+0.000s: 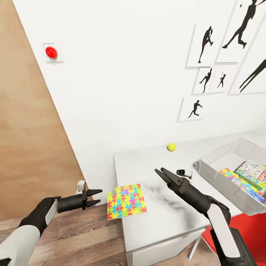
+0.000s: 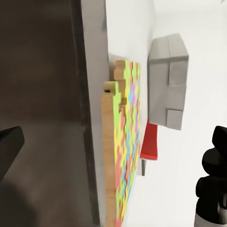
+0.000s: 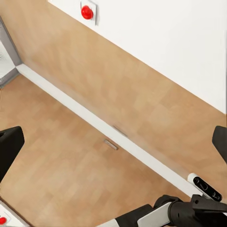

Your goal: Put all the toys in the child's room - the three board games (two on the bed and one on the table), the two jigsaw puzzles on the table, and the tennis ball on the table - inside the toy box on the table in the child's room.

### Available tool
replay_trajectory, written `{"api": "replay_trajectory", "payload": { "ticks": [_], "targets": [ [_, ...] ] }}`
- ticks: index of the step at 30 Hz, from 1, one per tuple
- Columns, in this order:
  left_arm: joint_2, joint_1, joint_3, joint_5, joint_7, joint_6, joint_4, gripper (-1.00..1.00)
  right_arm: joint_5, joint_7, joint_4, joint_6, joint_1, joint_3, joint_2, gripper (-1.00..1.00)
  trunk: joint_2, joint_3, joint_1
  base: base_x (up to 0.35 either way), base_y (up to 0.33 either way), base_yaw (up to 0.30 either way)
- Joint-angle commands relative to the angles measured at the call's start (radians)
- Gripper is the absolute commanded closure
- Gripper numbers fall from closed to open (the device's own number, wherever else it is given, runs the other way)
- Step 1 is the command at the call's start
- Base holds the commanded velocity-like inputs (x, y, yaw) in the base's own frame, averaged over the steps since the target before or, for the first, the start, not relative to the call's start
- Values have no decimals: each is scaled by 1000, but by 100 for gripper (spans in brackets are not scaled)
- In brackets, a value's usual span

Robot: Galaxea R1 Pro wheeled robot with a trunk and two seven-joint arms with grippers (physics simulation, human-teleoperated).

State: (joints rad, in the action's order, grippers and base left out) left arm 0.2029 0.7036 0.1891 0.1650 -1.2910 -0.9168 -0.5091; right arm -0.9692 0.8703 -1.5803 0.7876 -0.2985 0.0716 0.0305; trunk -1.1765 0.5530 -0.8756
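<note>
1. Pale grey table (image 1: 162,218) fills the lower middle of the head view, set against a white wall. Its corner edge stands between the left gripper (image 1: 96,197) and the work, so a low approach could strike it.
2. Light grey toy box (image 1: 221,162) sits at the table's right end, already holding a printed board game (image 1: 254,173) and a jigsaw puzzle (image 1: 242,183). It lies on the same table as the remaining toys in view, so each carry is short.
3. Multicoloured jigsaw puzzle (image 1: 126,201) overhangs the table's left edge, just beside the left gripper, whose fingers are spread and empty. A nudge could probably tip it to the floor.
4. Right gripper (image 1: 161,172) hovers over the tabletop, fingers parted, holding nothing.
5. Small black-and-white object (image 1: 183,172) by the right gripper is its wrist camera.
6. Yellow-green tennis ball (image 1: 171,147) rests near the wall. It could roll if bumped.
</note>
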Motion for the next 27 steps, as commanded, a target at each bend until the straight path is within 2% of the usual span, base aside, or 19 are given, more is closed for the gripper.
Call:
{"api": "replay_trajectory", "payload": {
  "ticks": [1, 27],
  "targets": [
    [0, 1, 1, 1, -2, -8, 0, -100, -3, 1, 0, 5, -1, 0, 0, -100, -1, 1, 0, -23, -226, 0],
    [1, 1, 1, 1, -2, -7, 0, -100, -3, 1, 0, 5, -1, 1, 0, -100, -1, 1, 0, -12, -79, 0]
  ]
}}
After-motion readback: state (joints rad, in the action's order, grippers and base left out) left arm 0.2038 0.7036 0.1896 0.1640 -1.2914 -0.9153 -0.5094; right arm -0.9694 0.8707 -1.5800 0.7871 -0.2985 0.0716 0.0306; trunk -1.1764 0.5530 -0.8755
